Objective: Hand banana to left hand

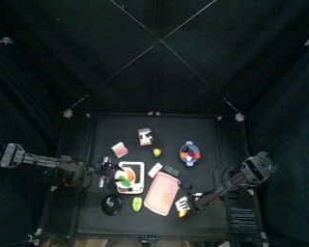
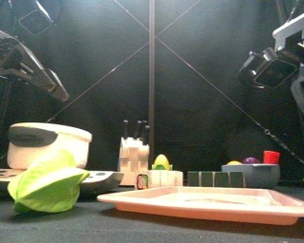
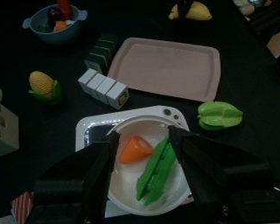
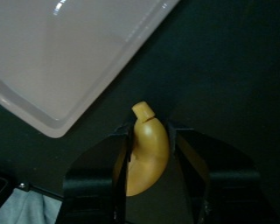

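Tray (image 1: pixel 162 193) lying on surface (image 1: pixel 209 130) at near middle. Banana (image 4: pixel 147 154) held up just right of tray's near corner, between right gripper (image 1: pixel 185 206) jaws. Bowl with vegetables (image 3: pixel 149 166) resting left of tray, under left gripper (image 1: pixel 103 178). Leafy item (image 1: pixel 138 204) lying near-left of tray. Small bowl (image 1: pixel 191 152) standing far right. Corn (image 1: pixel 156 151) sitting far middle. Row of blocks (image 3: pixel 105 87) standing between corn and tray.

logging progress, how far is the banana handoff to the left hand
Early. Done: the right hand has reached the banana, which sits between its jaws beside the pink tray. In hand: the lift itself; the jaws have closed on it and lifted it off the table. Left: passing it over, as the left hand hangs open over a white bowl of toy vegetables, apart from the banana.
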Robot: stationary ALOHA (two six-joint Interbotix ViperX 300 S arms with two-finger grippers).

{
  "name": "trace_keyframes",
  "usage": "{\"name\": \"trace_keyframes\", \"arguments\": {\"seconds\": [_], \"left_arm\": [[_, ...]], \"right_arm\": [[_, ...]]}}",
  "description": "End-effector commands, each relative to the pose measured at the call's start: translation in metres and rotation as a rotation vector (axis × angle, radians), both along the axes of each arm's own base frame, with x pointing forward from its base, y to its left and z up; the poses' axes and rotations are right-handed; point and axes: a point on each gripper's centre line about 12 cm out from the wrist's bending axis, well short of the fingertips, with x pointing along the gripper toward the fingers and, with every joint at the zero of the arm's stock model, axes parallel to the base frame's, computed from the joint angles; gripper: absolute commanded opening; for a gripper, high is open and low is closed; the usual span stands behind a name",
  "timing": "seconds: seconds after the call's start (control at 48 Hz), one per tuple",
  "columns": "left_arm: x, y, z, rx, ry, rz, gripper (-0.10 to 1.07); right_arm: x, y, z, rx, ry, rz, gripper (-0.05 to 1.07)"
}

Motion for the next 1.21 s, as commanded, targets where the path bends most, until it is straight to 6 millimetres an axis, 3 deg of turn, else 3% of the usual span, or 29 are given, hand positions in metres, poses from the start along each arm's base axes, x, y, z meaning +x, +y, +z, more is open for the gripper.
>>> {"name": "trace_keyframes", "arguments": {"seconds": [0.0, 0.354, 0.625, 0.812, 0.938, 1.188], "left_arm": [[0.003, 0.0, 0.006, -0.007, -0.031, 0.0, 0.87], [0.021, -0.007, 0.016, -0.031, -0.173, -0.044, 0.87], [0.056, -0.013, 0.015, -0.159, -0.263, -0.016, 0.87], [0.083, -0.006, 0.009, -0.29, -0.244, 0.122, 0.87], [0.1, -0.002, 0.016, -0.364, -0.26, 0.192, 0.87], [0.123, 0.004, 0.025, -0.432, -0.304, 0.263, 0.87]], "right_arm": [[0.01, -0.008, 0.028, -0.02, -0.112, 0.03, 0.52], [0.04, -0.069, 0.076, -0.289, -0.391, 0.141, 0.52], [0.06, -0.107, 0.1, -0.564, -0.503, 0.252, 0.52], [0.066, -0.14, 0.109, -0.649, -0.507, 0.204, 0.52], [0.071, -0.157, 0.109, -0.683, -0.491, 0.173, 0.52], [0.085, -0.166, 0.115, -0.762, -0.504, 0.199, 0.52]]}}
